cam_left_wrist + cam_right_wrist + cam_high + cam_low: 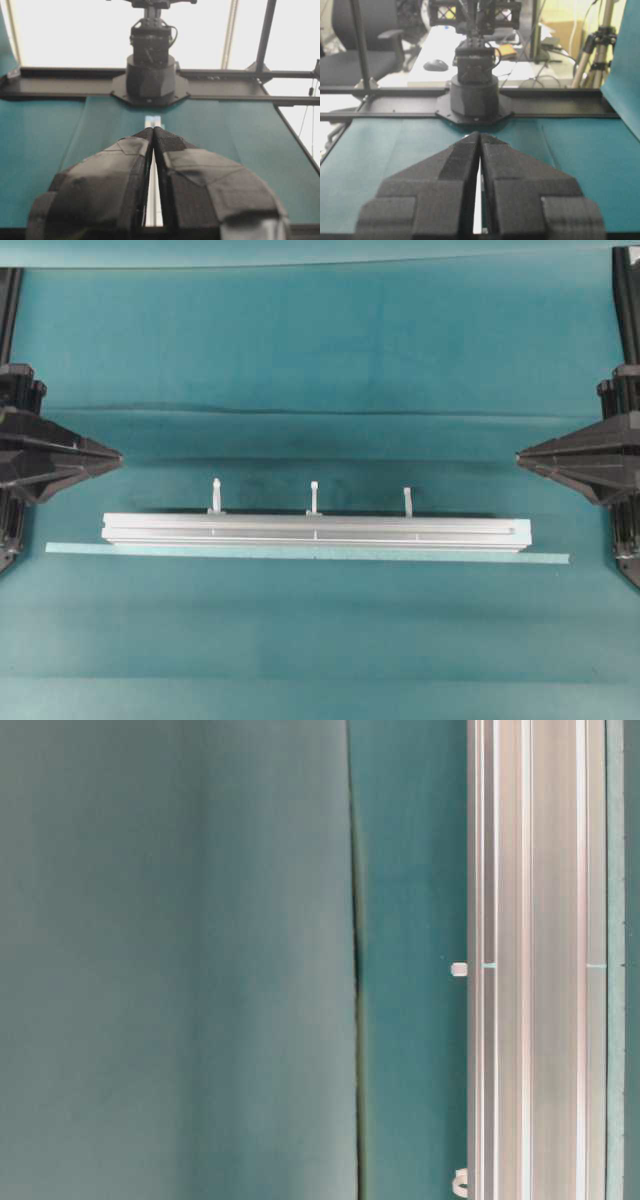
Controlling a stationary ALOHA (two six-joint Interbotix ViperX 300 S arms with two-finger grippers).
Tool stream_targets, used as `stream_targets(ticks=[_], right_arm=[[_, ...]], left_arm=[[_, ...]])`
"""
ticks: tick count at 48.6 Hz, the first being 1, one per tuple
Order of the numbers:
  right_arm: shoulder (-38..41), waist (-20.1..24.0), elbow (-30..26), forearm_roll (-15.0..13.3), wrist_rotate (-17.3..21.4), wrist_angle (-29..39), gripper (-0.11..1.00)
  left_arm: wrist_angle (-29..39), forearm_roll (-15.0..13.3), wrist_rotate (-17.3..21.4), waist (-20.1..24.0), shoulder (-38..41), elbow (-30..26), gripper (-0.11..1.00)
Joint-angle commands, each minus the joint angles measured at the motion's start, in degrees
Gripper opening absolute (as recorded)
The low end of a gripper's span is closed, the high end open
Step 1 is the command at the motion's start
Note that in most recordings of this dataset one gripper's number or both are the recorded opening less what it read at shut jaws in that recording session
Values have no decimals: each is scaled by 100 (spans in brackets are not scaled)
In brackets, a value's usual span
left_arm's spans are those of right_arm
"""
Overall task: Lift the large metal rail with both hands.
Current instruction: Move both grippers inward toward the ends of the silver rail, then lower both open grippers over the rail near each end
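Observation:
The large metal rail (315, 531) lies flat on the teal cloth, running left to right across the middle of the overhead view, with three white pegs (314, 497) standing along its far edge. In the table-level view the rail (530, 960) fills the right side. My left gripper (118, 456) hovers at the left edge, up and left of the rail's left end, shut with its tips touching (153, 130) and nothing held. Mirroring it at the right edge, my right gripper (520, 456) is also shut (479, 135) and apart from the rail. A slice of the rail (153, 121) shows beyond the left fingertips.
A thin pale tape strip (300, 554) lies along the rail's near side, sticking out past both ends. A fold in the cloth (320, 412) runs across behind the rail. Each wrist view shows the opposite arm's base (150, 75) on a black frame.

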Motion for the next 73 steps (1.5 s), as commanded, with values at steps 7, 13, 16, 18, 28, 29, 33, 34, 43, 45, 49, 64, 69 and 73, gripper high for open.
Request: stream_targets(ticks=[7,13,16,18,28,29,33,34,43,45,49,64,69,73], right_arm=[[237,-79,-62,650,264,589,2],[290,-79,-193,686,439,1389,0],[299,-88,-316,712,519,1846,0],[308,-97,-404,756,624,2101,0],[642,-220,-853,773,1169,3278,0],[694,-220,-888,765,1169,3384,0],[984,-220,-1046,765,1169,3762,0],[1055,-220,-1081,765,1169,3814,0],[1819,-167,-1512,580,1134,4342,0],[1995,-158,-1626,545,1134,4526,0],[2364,-105,-1837,483,1125,4939,0],[3445,88,-2619,141,1011,6460,0],[3630,105,-2751,132,782,6653,0],[3771,123,-2874,132,571,6776,0]], left_arm=[[299,62,-229,0,756,-378,5],[791,70,-220,-9,923,-606,-2],[1239,70,-246,-9,976,-712,-2],[1556,70,-255,-9,1046,-809,-2],[2971,70,-176,-9,1292,-1310,-2],[3076,70,-167,-18,1301,-1345,-2],[3410,79,-176,-9,1389,-1459,-2],[3498,79,-185,-18,1415,-1485,-2],[4140,79,-211,-9,1731,-1696,-2],[4315,79,-211,-18,1854,-1775,-2],[4562,79,-202,-18,2074,-1890,-2],[5379,97,-132,-18,2874,-2294,-2],[5423,105,-70,-18,3023,-2329,-2],[5432,105,-9,-18,3094,-2329,-2]])
